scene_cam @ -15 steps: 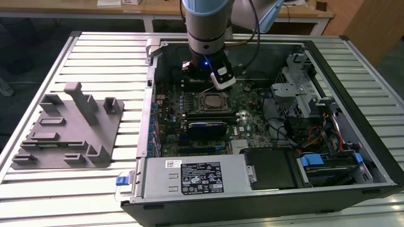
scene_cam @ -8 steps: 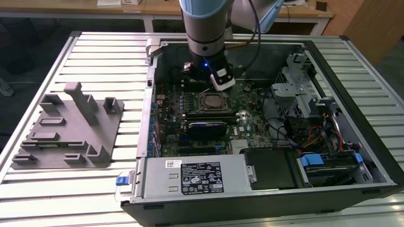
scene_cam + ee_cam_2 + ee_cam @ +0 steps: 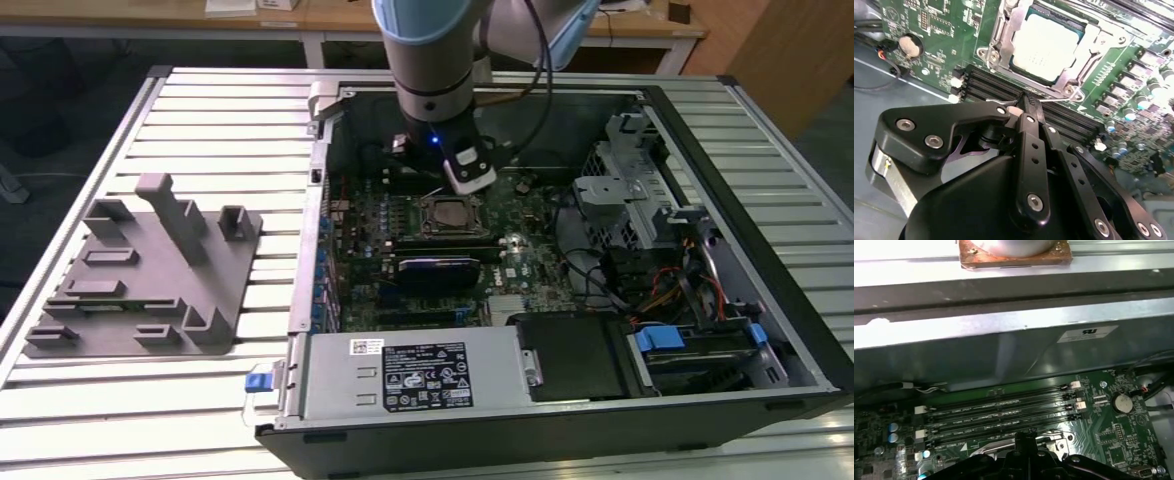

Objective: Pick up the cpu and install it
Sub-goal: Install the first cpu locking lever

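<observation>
A big metal surface holds an open computer case, lying in the middle of the exterior view. A grey plastic stand sits at the left, close beside the case. Inside the case lies a green board with long black slots. The robot arm reaches down from the top. Its gripper has its fingers pressed together, holding nothing. The cpu sits in its metal frame, just beyond the gripper tip, across the slots.
</observation>
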`<state>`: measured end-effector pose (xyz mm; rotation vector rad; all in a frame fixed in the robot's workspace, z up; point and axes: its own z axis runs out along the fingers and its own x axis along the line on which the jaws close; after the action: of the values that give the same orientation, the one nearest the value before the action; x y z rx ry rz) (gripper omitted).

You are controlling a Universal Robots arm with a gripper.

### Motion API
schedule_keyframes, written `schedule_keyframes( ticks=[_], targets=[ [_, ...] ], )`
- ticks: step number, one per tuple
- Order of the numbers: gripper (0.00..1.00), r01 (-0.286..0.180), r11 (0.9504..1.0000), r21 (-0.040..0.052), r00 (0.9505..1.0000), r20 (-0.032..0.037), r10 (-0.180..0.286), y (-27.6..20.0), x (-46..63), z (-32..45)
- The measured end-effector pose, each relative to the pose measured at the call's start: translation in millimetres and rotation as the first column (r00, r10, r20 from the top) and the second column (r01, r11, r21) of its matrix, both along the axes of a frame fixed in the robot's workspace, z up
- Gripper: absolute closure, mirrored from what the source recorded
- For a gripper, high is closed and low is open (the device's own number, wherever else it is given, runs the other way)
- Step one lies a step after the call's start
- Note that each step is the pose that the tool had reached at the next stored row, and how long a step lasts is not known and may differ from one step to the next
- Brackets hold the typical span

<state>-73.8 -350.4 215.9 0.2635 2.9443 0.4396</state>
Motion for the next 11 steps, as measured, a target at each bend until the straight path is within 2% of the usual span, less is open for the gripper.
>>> schedule_keyframes(
  ticks=[5,8,11],
  targets=[
    [0.89,0.025,0.9997,0.001,0.9995,0.0173,-0.025,0.0,0.0,-2.5],
    [0.89,0.03,0.9995,0.007,0.9993,0.0197,-0.03,0.7,0.0,-3.9],
    [0.89,0.033,0.9994,0.0074,0.9993,0.0199,-0.033,2.7,-0.1,-5.0]
  ],
)
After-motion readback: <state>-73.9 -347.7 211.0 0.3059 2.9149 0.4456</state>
